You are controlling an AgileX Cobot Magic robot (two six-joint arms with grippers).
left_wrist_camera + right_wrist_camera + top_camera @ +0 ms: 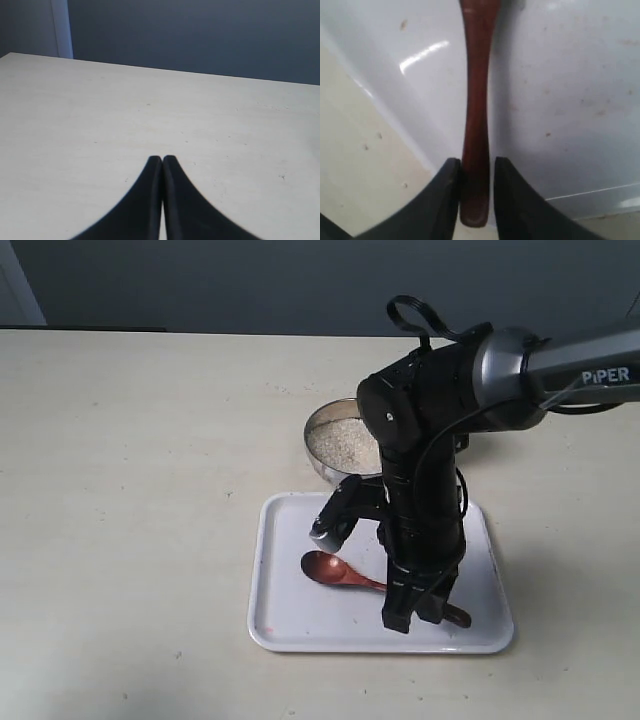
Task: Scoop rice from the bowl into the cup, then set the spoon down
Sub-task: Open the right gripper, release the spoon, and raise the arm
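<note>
- The spoon [326, 567] was found flat on the tray [285, 612], its handle end between the open fingers of the right gripper [476, 167].
- The left gripper [162, 160] was seen closed on nothing.
- Pick-up was judged not yet done; a lift toward the rice [340, 445] in the bowl [309, 433] was called for.

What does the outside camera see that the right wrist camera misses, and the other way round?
Only the exterior view shows the bowl of rice, the spoon's oval end and the whole arm. Only the right wrist view shows, close up, the pincer open around the handle near its tip. Both show the spoon lying on the white tray on the pale table.
</note>
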